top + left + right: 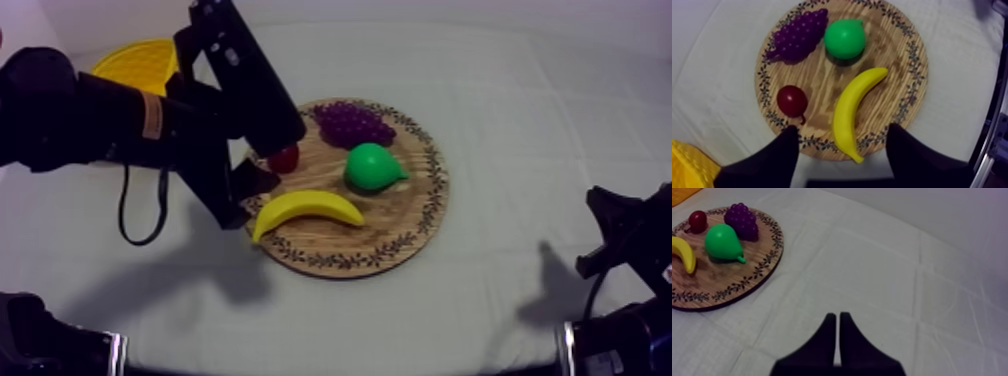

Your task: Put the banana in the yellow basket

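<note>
**Left pincer spread over the banana's near end, poised for the pick**

Top view: the left gripper (252,190) hangs at the wooden board (400,232) edge, the banana (305,207) just beside it and the yellow basket (140,62) behind its arm.
Left wrist view: the fingers (772,160) stand apart. The banana's long axis runs from between them away past the pear (844,37). Best to descend straight and pinch across mid-body.
Right wrist view: the right gripper (838,319), pressed together, sits well apart.

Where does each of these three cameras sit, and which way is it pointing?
Top view: overhead, slanting down on the board; left arm reaches in over it, right arm rests low at the side.
Left wrist view: on the left arm, looking down at the banana; open left gripper frames it.
Right wrist view: on the right arm, looking across the cloth towards the board; shut right gripper in front.
All share the board and banana.
</note>
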Controlling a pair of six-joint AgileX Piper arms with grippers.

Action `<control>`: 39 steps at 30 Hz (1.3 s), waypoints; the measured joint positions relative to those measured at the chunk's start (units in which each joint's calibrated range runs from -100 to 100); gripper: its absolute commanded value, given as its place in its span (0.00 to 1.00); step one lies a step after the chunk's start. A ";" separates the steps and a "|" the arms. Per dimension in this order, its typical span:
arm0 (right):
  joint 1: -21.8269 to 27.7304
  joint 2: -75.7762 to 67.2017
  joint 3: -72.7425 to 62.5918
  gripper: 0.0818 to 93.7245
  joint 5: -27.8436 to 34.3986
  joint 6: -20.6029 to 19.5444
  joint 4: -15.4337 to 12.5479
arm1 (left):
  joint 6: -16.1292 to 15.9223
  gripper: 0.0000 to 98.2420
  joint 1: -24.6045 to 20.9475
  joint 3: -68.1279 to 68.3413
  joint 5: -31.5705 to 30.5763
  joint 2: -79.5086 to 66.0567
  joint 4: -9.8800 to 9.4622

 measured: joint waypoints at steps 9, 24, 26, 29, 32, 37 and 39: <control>0.00 0.00 0.00 0.00 0.00 0.00 0.00 | 0.06 0.75 -0.38 3.26 -3.35 2.22 1.05; 0.00 0.00 0.00 0.00 0.00 0.00 0.00 | 1.69 0.70 -0.74 1.73 -0.95 13.66 2.44; 0.00 0.00 0.00 0.00 0.00 0.00 0.00 | 1.85 0.69 -0.70 -0.35 0.33 16.56 2.54; 0.00 0.00 0.00 0.00 0.00 0.00 0.00 | 2.17 0.68 -0.57 -3.25 2.84 21.02 2.66; 0.00 0.00 0.00 0.00 0.00 0.00 0.00 | 2.41 0.68 -0.49 -6.00 4.45 25.47 2.94; 0.00 0.00 0.00 0.00 0.00 0.00 0.00 | 3.02 0.67 -0.44 -10.88 7.86 32.73 3.08; 0.00 0.00 0.00 0.00 0.00 0.00 0.00 | 3.31 0.66 -0.38 -12.50 9.12 34.83 3.12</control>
